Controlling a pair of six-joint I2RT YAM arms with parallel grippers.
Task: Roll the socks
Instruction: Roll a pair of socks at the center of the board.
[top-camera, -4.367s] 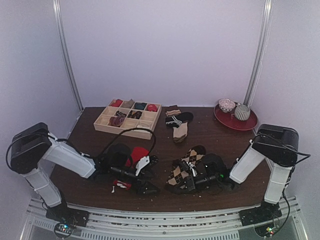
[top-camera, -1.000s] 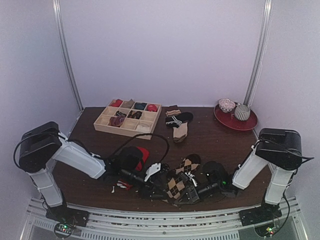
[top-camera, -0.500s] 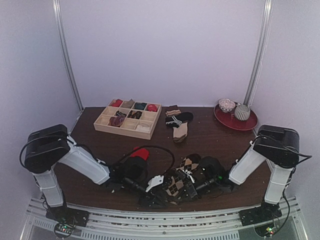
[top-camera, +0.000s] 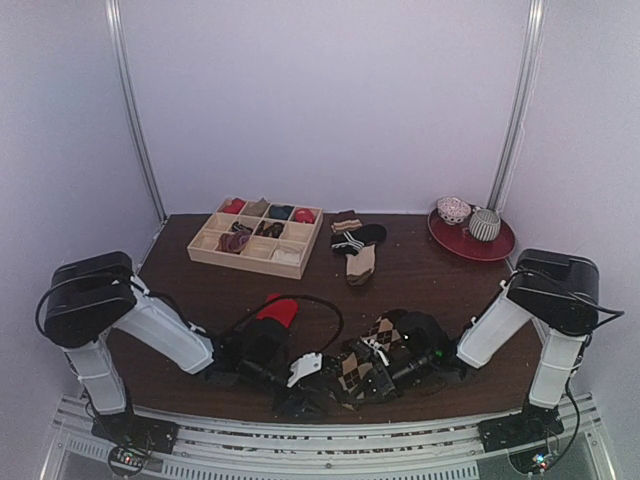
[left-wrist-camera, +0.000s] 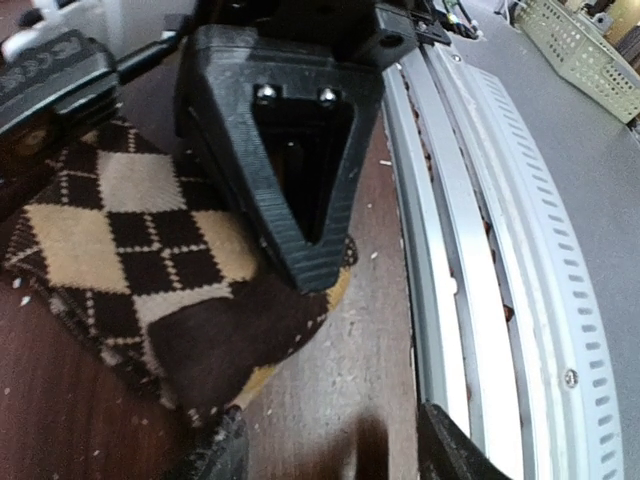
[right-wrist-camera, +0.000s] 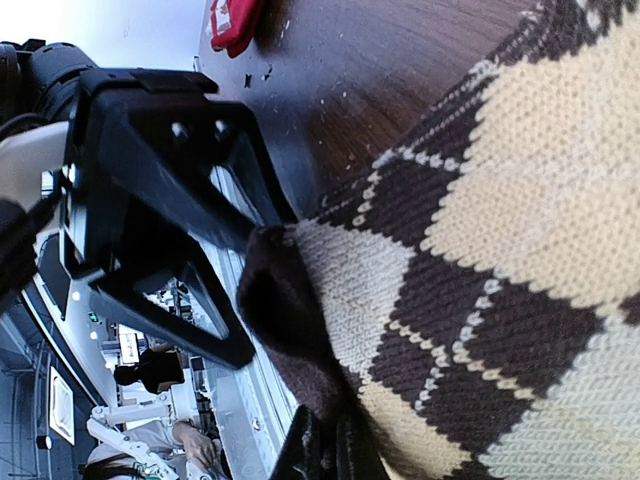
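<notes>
A plain, pale lilac-white back wall (top-camera: 330, 100) closes the far side, and matching side walls close the left and right, all evenly lit with no hard shadows. Two slim silver metal poles lean up the wall, one on the far left (top-camera: 135, 110) and one on the far right (top-camera: 518, 100). The dark brown wooden tabletop (top-camera: 410, 265) is flecked with small pale crumbs. Along its near edge runs a silver perforated metal rail (top-camera: 330, 450). In the left wrist view a grey floor (left-wrist-camera: 590, 170) lies beyond that rail, with a pale slotted plastic basket (left-wrist-camera: 585, 50) on it at the upper right.
</notes>
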